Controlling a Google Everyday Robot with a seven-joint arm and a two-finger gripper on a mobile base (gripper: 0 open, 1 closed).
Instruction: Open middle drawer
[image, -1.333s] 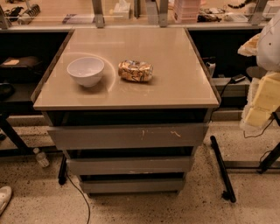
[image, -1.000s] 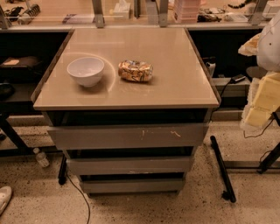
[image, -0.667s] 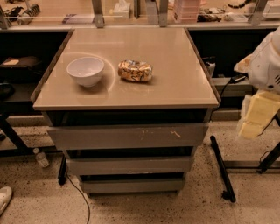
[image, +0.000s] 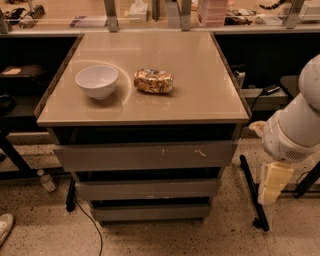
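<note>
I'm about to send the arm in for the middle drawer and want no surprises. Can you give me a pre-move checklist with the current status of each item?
1. Target identified: the middle drawer sits between the scratched top front and the small bottom front. Ok.
2. Drawer shut, no tray showing. Ok.
3. Gripper at the drawer: it hangs right of the cabinet, clear of the front. Not ok.
4. Approach path: a black stand leg lies on the floor below the gripper, not in its way. Ok.
5. Place to grip: no handle is visible. Cannot tell.
6. Bowl and gold packet sit back from the table's front edge. Ok.
</note>
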